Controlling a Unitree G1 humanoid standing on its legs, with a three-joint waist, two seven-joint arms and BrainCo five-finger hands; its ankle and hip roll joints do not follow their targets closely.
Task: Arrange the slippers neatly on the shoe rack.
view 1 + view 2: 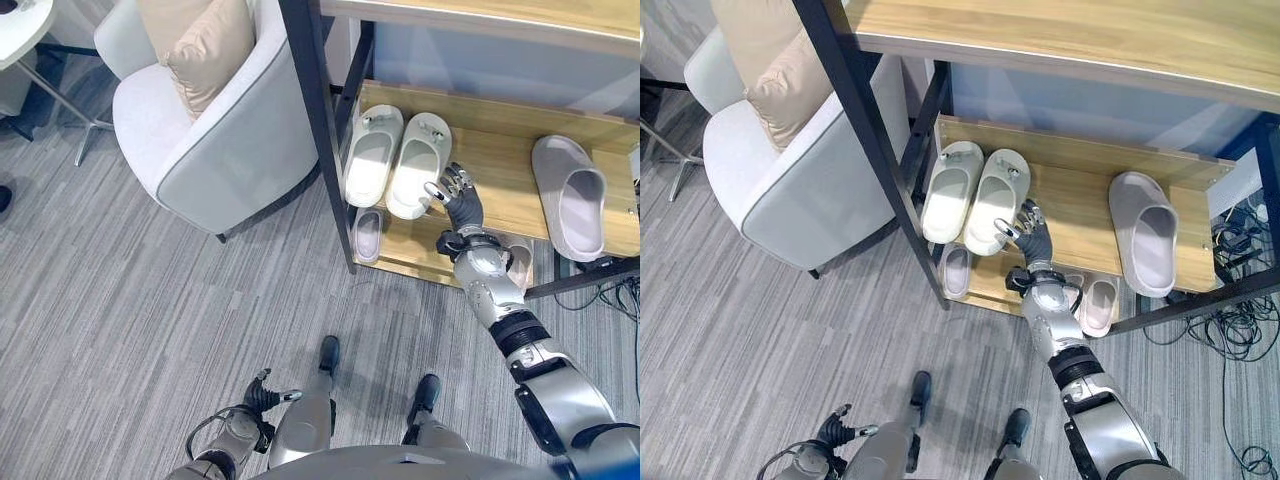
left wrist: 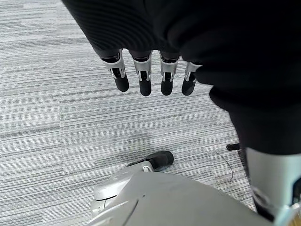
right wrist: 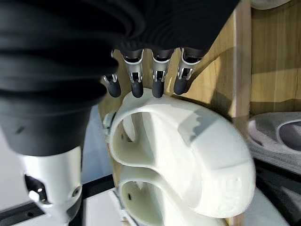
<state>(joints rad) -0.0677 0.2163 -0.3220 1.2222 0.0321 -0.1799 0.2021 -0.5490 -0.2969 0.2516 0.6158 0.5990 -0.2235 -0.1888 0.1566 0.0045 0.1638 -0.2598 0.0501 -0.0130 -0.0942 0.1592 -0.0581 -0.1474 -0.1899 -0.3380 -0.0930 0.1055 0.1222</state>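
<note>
Two white slippers stand side by side at the left end of the rack's middle shelf [image 1: 500,165], the left one [image 1: 373,155] and the right one [image 1: 417,165]. A grey slipper [image 1: 570,195] lies apart at the shelf's right end. My right hand [image 1: 462,198] is open, its fingers [image 3: 157,80] straight and right by the heel of the right white slipper [image 3: 197,155], holding nothing. On the lower shelf sit three small pale slippers, one at the left [image 1: 956,270] and two [image 1: 1100,305] beside my right forearm. My left hand [image 1: 262,393] hangs open over the floor.
A white armchair [image 1: 215,140] with a beige cushion [image 1: 205,45] stands close to the rack's black left post [image 1: 320,120]. A white table [image 1: 20,30] is at the far left. Cables [image 1: 620,290] lie on the floor right of the rack.
</note>
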